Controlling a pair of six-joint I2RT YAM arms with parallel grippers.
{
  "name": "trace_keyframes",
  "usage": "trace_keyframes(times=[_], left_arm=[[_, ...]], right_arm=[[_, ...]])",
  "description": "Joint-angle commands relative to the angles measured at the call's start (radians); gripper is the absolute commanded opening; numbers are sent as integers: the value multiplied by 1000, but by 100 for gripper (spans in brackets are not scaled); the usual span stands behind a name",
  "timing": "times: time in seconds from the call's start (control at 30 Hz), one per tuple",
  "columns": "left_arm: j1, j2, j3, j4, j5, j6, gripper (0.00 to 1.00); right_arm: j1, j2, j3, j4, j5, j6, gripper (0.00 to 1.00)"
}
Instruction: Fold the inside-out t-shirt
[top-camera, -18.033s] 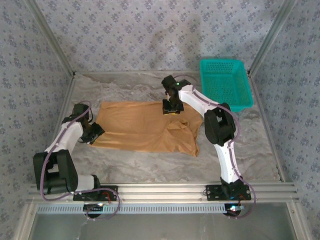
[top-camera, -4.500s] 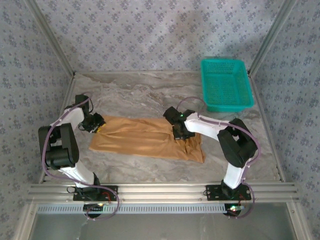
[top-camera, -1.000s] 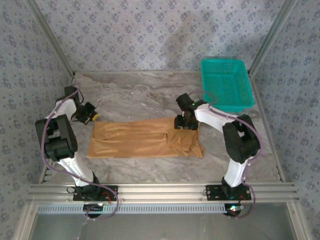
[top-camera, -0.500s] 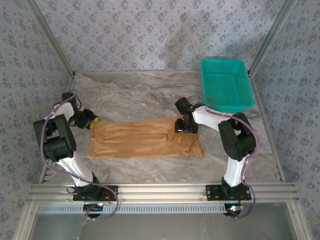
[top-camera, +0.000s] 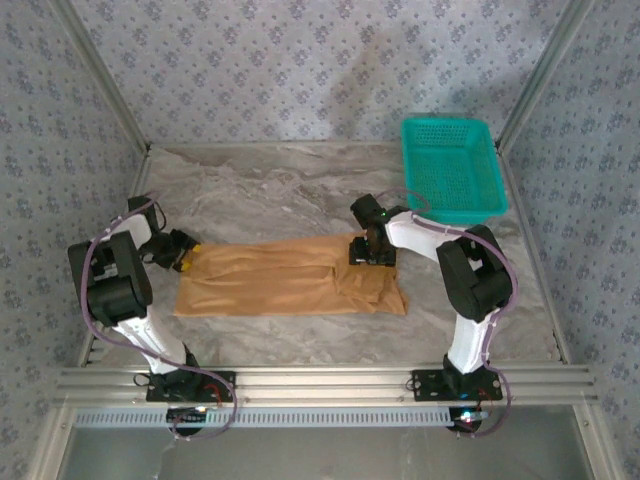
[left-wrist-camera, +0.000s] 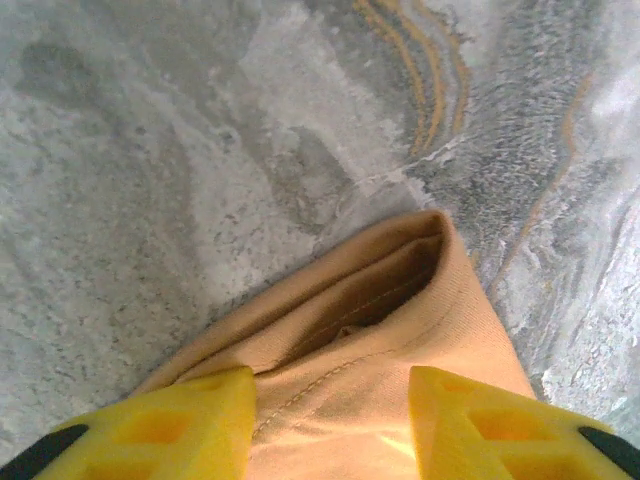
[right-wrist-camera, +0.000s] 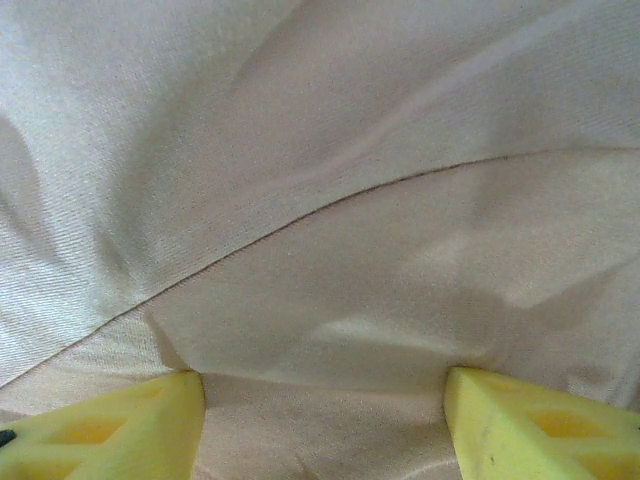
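At the left end of the tan-orange, short-sleeved cotton t-shirt (top-camera: 285, 282), the left gripper (top-camera: 184, 256) sits low over the folded corner. Its yellow fingers (left-wrist-camera: 170, 425) stand apart in the left wrist view, with the stitched hem of the shirt (left-wrist-camera: 400, 330) lying loose between them, not pinched. The shirt lies flat as a long folded band on the grey marbled table cover (top-camera: 250, 190). On its far edge near the right end rests the right gripper (top-camera: 370, 256), its jaws spread wide over smooth cloth (right-wrist-camera: 350, 250) and gripping nothing. Beyond the shirt's right end stands a teal plastic mesh basket (top-camera: 450, 175), apart from it.
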Motion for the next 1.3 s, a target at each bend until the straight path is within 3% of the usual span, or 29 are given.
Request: trace_keyframes(times=[0.0,0.2,0.43,0.6,0.67,0.77,0.83,1.27], left_arm=[[11,-40,7,-8,-35,17,46],[11,-18,11,6,-12,7,41],[11,-15,34,6,-8,3,11],[11,-7,46,-3,-14,10,0],[11,-10,48,-4,-17,10,0],[11,-31,44,9,-27,2,32],[11,-43,47,15,-35,2,43],[9,33,72,87,42,-34,30]], right_arm=[[-7,2,2,-23,-17,-12,67],[-8,-5,10,-33,-20,-12,67],[-7,-7,9,-34,-30,-9,65],[-9,-25,3,-38,-34,-8,64],[-9,-33,3,-39,-32,-12,64],[-9,-38,4,-43,-34,-15,64],[-8,-37,4,-43,-34,-17,64],[-9,-39,-2,-47,-42,-25,64]])
